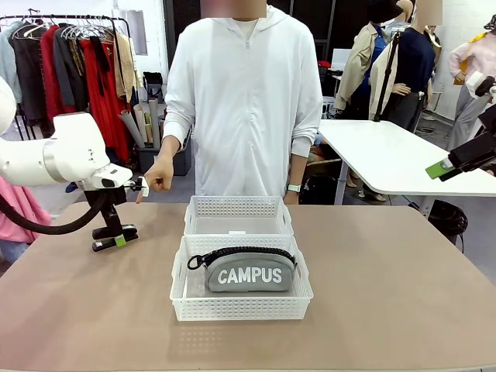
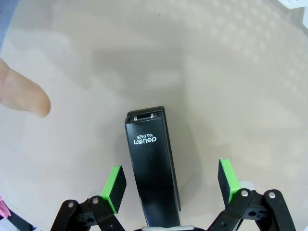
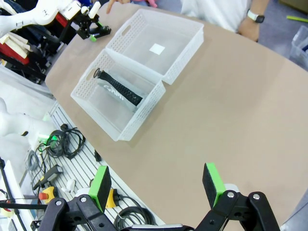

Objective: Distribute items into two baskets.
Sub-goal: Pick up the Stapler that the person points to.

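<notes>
Grey CAMPUS pouch (image 1: 248, 271) lies in the near basket (image 1: 240, 308), with the far basket (image 1: 239, 208) touching behind it. Black stapler (image 2: 153, 163) rests on the table (image 1: 387, 294) at left, straddled but ungripped by the wide-open left claw (image 2: 171, 184). At right, the right claw (image 3: 156, 185) hangs open and empty.

Items counted: two white lattice baskets, namely the near basket (image 1: 241, 308) and the far basket (image 1: 239, 206); one grey CAMPUS pouch (image 1: 249, 273); one black stapler (image 2: 153, 168). Grippers: two, the left gripper (image 2: 171, 184) and the right gripper (image 3: 156, 185). Persons at the table: one person (image 1: 244, 101).
</notes>
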`<move>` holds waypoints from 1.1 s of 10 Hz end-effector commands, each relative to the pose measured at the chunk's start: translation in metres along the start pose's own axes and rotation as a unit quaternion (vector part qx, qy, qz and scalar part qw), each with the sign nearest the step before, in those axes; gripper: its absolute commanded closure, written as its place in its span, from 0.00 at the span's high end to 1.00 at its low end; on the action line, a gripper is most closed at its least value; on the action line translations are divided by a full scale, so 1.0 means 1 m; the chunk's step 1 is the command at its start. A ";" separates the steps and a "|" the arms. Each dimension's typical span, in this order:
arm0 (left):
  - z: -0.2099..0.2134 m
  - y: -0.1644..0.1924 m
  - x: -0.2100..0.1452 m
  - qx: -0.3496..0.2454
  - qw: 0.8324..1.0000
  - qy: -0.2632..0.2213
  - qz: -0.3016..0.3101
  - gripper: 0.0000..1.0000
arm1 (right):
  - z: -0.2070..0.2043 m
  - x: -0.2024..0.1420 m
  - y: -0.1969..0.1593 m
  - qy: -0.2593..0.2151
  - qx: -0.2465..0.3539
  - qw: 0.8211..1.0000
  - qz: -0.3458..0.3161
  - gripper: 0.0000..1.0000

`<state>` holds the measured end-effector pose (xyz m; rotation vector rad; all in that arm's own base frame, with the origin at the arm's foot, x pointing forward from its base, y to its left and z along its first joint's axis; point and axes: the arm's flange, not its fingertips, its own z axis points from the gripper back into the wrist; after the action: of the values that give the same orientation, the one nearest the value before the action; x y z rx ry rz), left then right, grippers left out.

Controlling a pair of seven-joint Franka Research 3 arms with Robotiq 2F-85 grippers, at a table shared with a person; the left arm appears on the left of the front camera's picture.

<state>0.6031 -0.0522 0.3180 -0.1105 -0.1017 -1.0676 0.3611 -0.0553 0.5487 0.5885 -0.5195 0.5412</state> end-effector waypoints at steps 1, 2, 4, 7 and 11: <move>0.001 0.003 0.001 0.010 1.000 0.006 -0.014 0.86 | -0.001 -0.001 0.002 -0.010 0.005 1.000 0.005 1.00; 0.001 0.003 0.001 0.011 1.000 0.007 -0.014 0.67 | -0.001 -0.001 0.002 -0.010 0.005 1.000 0.005 1.00; 0.000 0.002 0.001 0.009 1.000 0.008 -0.013 0.28 | -0.001 -0.001 0.002 -0.010 0.005 1.000 0.005 1.00; -0.001 0.000 0.002 0.017 1.000 -0.002 -0.015 0.00 | -0.001 -0.001 0.002 -0.010 0.005 1.000 0.005 1.00; -0.001 0.000 0.002 0.005 1.000 0.004 -0.008 0.00 | -0.001 -0.001 0.002 -0.010 0.005 1.000 0.005 1.00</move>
<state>0.6045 -0.0552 0.3201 -0.0922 -0.1081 -1.0848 0.3611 -0.0553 0.5487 0.5885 -0.5195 0.5412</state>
